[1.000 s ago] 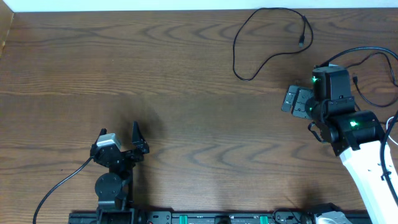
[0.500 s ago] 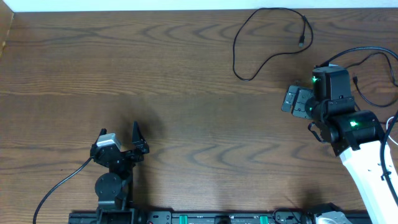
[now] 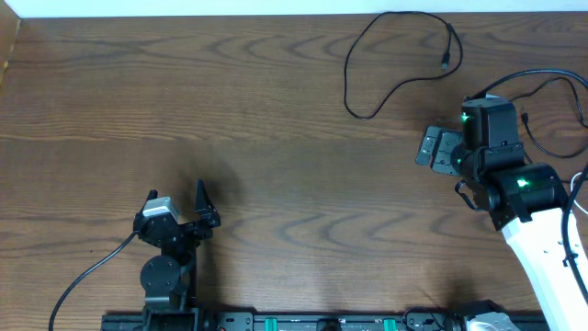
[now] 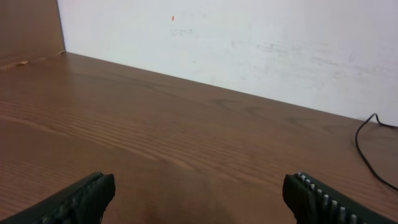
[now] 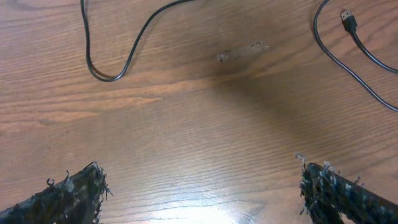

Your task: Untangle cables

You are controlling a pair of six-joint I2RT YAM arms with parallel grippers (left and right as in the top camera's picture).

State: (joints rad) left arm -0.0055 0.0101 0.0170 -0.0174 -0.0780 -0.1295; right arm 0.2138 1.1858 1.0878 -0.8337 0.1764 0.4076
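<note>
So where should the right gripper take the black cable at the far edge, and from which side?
Probably at the U-bend of the cable, the part nearest the open right gripper. It lies flat on the bare table and touches nothing, so come straight down from above, jaws across one strand just past the curve.

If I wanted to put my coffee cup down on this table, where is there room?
The table is bare across its left and middle, from the left pincer up to the far edge and across to the black cable. The far right is crowded: that cable loops there, with the right pincer and a second black cable beside it.
</note>
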